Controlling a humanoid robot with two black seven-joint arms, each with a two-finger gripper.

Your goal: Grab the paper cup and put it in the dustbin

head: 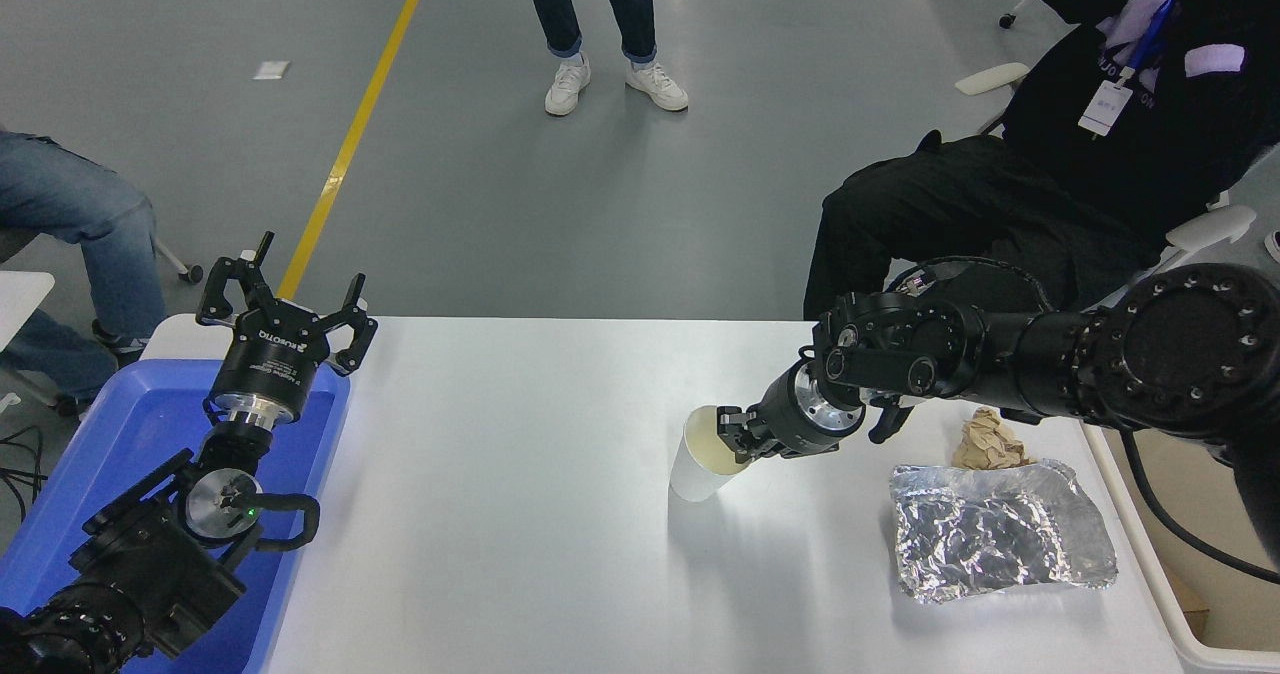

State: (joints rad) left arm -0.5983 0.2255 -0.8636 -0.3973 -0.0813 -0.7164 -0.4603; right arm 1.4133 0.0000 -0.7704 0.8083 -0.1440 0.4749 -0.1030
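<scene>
One small white tapered paper cup (pixel 697 459) with a cream inside sits on the white table (pixel 520 514), right of the table's middle, tilted so its mouth leans toward the right edge. The right black gripper (pixel 733 434) is at the cup's rim, its jaws clamped together on the rim wall nearest the right edge, one fingertip inside the mouth. One right arm (pixel 1050 359) comes in from the right edge, low over the table. One crumpled brown paper ball (pixel 988 441) lies near the right edge, just behind one crinkled silver foil bag (pixel 1000 531), the two touching or nearly so; both lie well apart from the cup, under and in front of the arm. One large off-white plastic dustbin (pixel 1160 579) shows only its thick rim and part of its inside past the table's right edge, at the front right corner; most of it is cut off. One blue plastic tray (pixel 110 454) sits on the table's left end. The left black gripper (pixel 285 299) is parked above the tray's far end, pointing level toward the far side, fingers spread apart and holding nothing. Three people are beyond the far edge: one standing in jeans and white shoes (pixel 615 84), one seated in black (pixel 1050 154) at far right, one in jeans (pixel 70 224) at far left.
</scene>
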